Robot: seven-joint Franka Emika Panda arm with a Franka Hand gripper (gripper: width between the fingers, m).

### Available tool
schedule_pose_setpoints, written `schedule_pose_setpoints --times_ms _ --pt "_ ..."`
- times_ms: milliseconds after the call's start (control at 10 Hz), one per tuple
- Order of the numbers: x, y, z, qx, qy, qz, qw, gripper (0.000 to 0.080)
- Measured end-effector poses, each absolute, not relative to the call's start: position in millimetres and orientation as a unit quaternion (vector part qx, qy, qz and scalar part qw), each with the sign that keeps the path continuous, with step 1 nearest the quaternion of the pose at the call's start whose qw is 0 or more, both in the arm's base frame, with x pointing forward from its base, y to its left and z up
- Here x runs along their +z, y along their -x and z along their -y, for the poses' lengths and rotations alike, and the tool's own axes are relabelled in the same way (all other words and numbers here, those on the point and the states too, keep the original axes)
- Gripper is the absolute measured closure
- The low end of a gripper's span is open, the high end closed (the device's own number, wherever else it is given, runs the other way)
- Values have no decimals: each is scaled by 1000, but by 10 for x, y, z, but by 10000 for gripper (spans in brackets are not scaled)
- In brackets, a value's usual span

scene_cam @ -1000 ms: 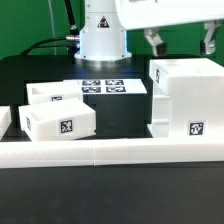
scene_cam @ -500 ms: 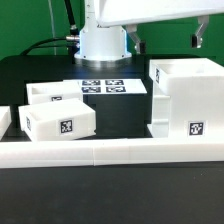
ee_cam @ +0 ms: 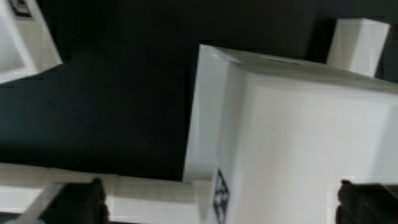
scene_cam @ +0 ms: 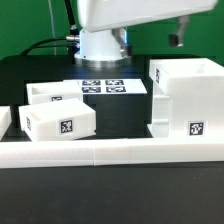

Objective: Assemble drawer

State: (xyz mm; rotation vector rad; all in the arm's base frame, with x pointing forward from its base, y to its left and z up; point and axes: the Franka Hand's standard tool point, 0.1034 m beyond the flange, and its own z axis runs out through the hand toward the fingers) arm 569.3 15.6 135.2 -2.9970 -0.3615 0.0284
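The tall white box housing (scene_cam: pixel 186 96) stands at the exterior view's right, with a tag low on its front. Two small white trays lie at the exterior view's left: one tagged tray in front (scene_cam: pixel 60 122) and one behind it (scene_cam: pixel 50 93). My gripper (scene_cam: pixel 152 36) hangs open and empty above the housing, its hand partly cut off by the frame's upper edge. One dark finger (scene_cam: pixel 180 32) shows above the housing's back. In the wrist view the housing (ee_cam: pixel 302 130) lies below the open gripper (ee_cam: pixel 222 205), between its fingertips (ee_cam: pixel 80 205). A tray edge (ee_cam: pixel 18 40) shows beyond it.
The long low white border rail (scene_cam: pixel 110 155) runs across the front of the black table. The marker board (scene_cam: pixel 105 87) lies flat behind the trays. The robot base (scene_cam: pixel 100 45) stands at the back.
The gripper has shifted toward the exterior view's left; its fingers still sit at the same height above the housing. The housing and trays have not moved.
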Motion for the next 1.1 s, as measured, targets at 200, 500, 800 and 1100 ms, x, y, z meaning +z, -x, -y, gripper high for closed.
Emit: schedule_pose_setpoints --times_ms 200,500,800,1100 --pt "1157 -5583 168 -3 989 137 53 150" --pt "772 -5516 458 -3 986 158 46 150" --pt "712 -5519 479 -1 986 159 46 150" --pt "676 -5503 502 -1 985 169 45 150"
